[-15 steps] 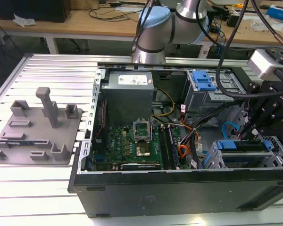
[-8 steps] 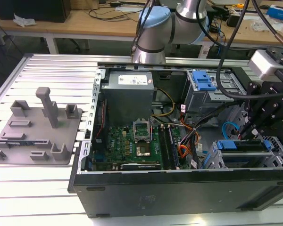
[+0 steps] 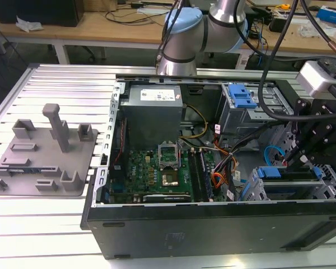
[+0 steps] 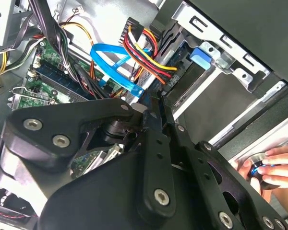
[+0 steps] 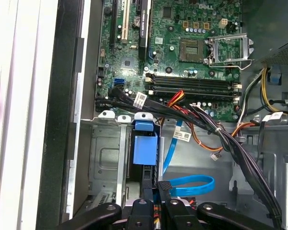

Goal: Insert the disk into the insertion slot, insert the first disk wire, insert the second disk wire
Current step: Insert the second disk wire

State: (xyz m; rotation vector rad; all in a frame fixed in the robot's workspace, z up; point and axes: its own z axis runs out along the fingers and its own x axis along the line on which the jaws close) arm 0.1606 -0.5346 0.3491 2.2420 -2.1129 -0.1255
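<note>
Exterior view: the gripper (image 3: 302,162) hangs over the drive cage at the near right corner of the open computer case (image 3: 157,235), placed to work at the cable end of the drive. The disk (image 5: 145,149) already sits in the insertion slot (image 5: 105,158), its blue carrier showing. In the second wrist view the fingers (image 4: 156,112) are pressed together on the end of a blue data cable. A black connector carrying red and yellow wires hangs beside it. A person's hand (image 4: 273,167) rests outside the case.
</note>
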